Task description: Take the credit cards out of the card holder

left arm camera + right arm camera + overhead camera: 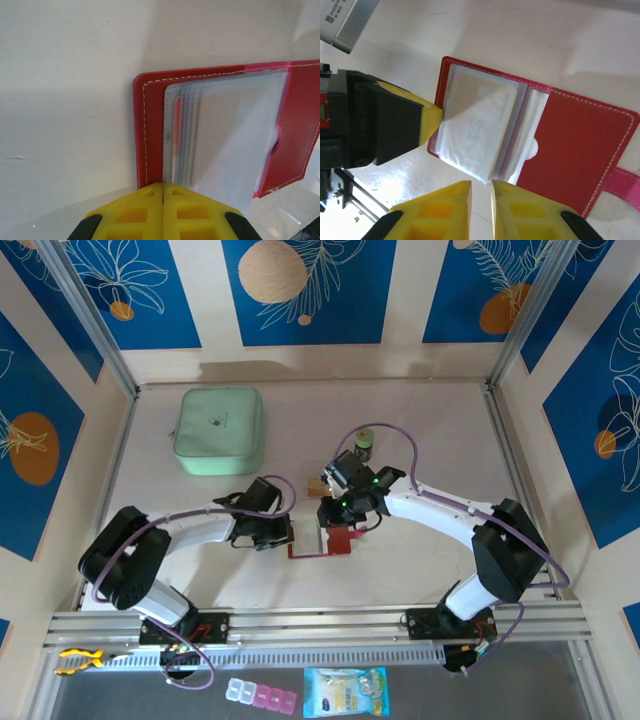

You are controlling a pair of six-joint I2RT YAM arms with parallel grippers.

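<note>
With the closed left gripper (163, 187) bracing the flat dark-red card holder (575, 140) at its left edge, the narrowly parted right gripper (481, 186) needed to pinch a thin reddish-orange card (176, 125), not the clear plastic sleeves (475, 125)

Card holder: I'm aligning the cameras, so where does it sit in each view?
Top external: card holder at centre, between both arms' tips.
Left wrist: right of centre, open, above the left gripper.
Right wrist: centre to right, open.
Shared landmark: the left gripper at its edge.

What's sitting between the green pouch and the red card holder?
Top view: the left gripper and its wrist, between pouch and card holder.
</note>
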